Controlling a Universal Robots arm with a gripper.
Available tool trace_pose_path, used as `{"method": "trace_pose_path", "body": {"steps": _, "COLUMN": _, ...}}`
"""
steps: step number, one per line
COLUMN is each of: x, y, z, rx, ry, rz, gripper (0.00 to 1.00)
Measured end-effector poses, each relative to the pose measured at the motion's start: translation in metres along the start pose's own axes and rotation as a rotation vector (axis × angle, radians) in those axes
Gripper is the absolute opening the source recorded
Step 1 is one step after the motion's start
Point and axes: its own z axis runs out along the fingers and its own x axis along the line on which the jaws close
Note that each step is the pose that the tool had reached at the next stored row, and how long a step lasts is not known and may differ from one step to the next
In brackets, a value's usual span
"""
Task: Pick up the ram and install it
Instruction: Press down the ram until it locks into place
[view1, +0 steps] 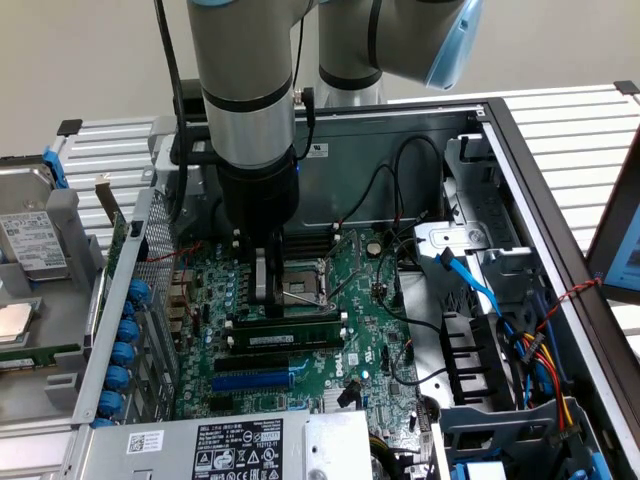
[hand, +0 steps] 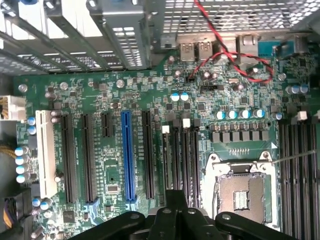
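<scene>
My gripper (view1: 264, 292) hangs low over the green motherboard (view1: 355, 300) inside the open computer case, its fingers together with nothing seen between them. Just below the fingertips the ram (view1: 290, 323), a long green stick, stands in a black slot. A second green stick with a white label (view1: 288, 341) sits in the slot beside it. In the wrist view the gripper (hand: 175, 199) is over the black memory slots (hand: 180, 160) with white latches, next to the CPU socket (hand: 242, 192).
A blue expansion slot (view1: 262, 380) and the case's power-supply cover (view1: 210, 445) lie in front. Black, blue and red cables (view1: 470, 280) and a drive cage fill the exterior view's right. A tray with a drive (view1: 30, 245) and another green stick (view1: 35, 356) sits at that view's left.
</scene>
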Motion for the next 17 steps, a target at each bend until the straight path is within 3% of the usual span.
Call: {"method": "trace_pose_path", "body": {"steps": 17, "x": -0.0001, "y": -0.0001, "z": -0.0026, "rx": 0.0063, "ry": 0.003, "rz": 0.228, "gripper": 0.1}}
